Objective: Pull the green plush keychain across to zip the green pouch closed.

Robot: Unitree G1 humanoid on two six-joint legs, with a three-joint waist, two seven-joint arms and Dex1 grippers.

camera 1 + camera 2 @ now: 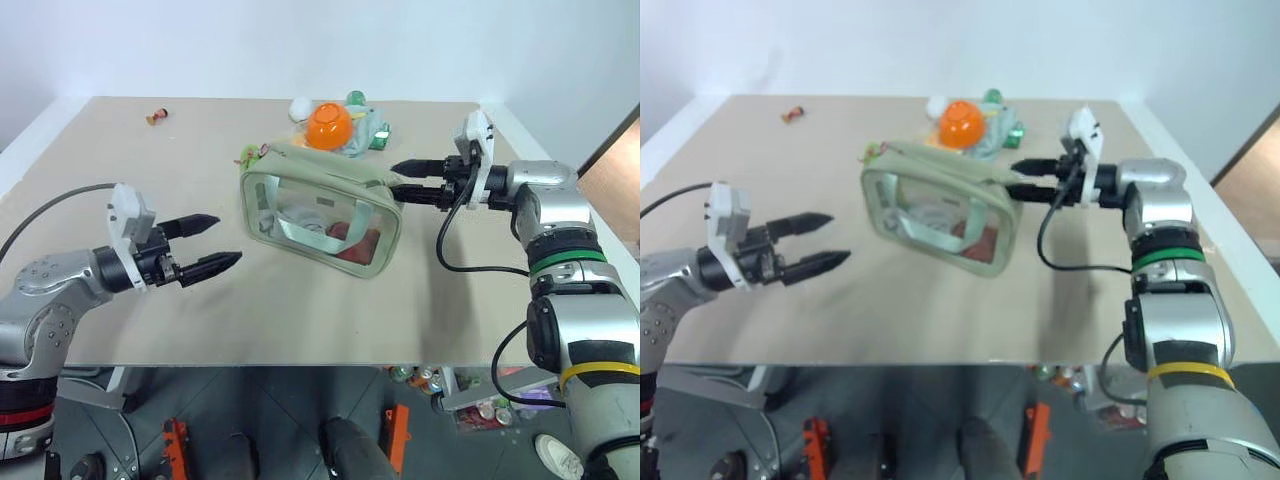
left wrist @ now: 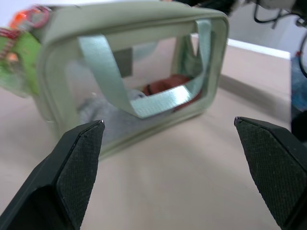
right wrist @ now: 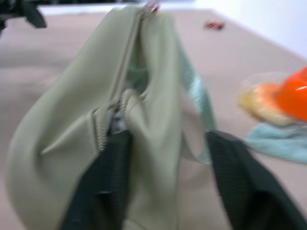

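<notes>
From my head cameras, the boxy sage-green fabric pouch (image 1: 320,215) sits mid-tabletop (image 1: 120,290), the fuzzy green plush keychain (image 1: 250,154) at its far-left corner. My left tool (image 1: 212,243) hangs wide open, empty, with open room around it. In the right wrist view, my right tool (image 3: 165,158) straddles the pouch end, parted, gripping nothing I can confirm. Next I judge: brace there, reach for the keychain.

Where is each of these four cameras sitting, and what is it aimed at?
Head, both eyes: look down over the table, both arms, and the green pouch.
Left wrist: looks along the open left gripper at the pouch's clear side.
Right wrist: looks along the right gripper at the pouch's end.
Every view shows the pouch.
</notes>
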